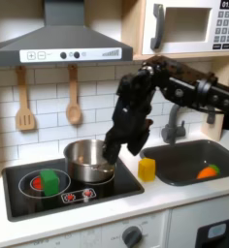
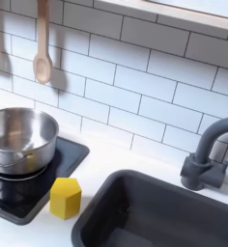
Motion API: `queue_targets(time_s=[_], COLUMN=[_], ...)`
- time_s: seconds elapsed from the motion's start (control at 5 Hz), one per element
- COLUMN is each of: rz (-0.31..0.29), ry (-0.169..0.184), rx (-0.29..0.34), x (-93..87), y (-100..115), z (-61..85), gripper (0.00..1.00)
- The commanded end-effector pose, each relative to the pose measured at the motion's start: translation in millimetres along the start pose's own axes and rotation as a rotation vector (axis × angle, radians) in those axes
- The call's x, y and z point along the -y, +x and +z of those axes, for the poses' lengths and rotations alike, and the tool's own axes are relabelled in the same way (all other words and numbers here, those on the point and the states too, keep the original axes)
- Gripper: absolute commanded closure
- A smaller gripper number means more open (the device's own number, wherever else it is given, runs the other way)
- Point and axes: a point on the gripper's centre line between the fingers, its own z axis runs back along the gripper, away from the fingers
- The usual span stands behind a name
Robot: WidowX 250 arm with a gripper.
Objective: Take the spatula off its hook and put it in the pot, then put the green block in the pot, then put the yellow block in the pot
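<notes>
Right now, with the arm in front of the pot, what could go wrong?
The spatula hangs on the wall beside the spoon, so a reach could take the wrong utensil. The gripper hangs in front of the pot and could nudge it. The yellow block stands near the sink edge and might tip in.

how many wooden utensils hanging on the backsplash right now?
2. The spatula hangs toward the first exterior view's left; the wooden spoon hangs just right of it, above the pot. None seem hidden.

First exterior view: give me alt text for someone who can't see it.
A black arm's tool hangs in front of the steel pot on a toy stove. The spatula hangs on the wall, a green block sits on a burner, a yellow block beside the sink.
</notes>
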Motion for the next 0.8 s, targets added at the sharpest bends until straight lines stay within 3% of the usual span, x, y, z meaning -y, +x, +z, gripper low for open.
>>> queue_targets(time_s=[0.0,0.4,0.6], rz=[0.046,0.07,0.014], ry=[0.02,0.046,0.013], rx=[0.05,0.154,0.122], x=[-29.6,-52.7,-53.0], y=[27.3,60.1,74.9], z=[-5.0,0.7,0.5], gripper=[0.0,0.0,0.0])
